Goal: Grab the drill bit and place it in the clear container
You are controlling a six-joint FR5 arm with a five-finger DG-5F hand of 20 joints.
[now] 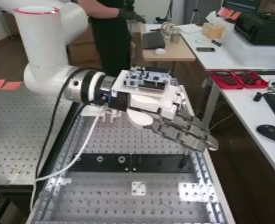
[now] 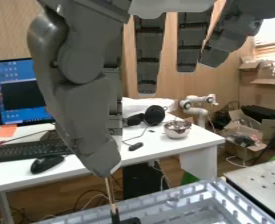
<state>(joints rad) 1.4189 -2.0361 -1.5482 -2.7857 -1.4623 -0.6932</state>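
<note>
1. Drill bit [image 2: 110, 191]: upright at a black holder [image 2: 126, 220], presumably so its upper end can be pinched.
2. Hand [image 1: 181, 131]: above the holder; fingers [image 2: 147, 55] extended, released. Thumb [image 2: 94, 130] tip at the bit's upper end, likely positioned for grasping.
3. Clear container [image 2: 207, 199]: nearby, apparently for a short transfer.

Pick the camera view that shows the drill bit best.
The wrist view: the drill bit runs slim and brownish from the hand down to a black piece. In the high view, a small dark upright shape stands at the black strip, too small to confirm as the bit.
</note>
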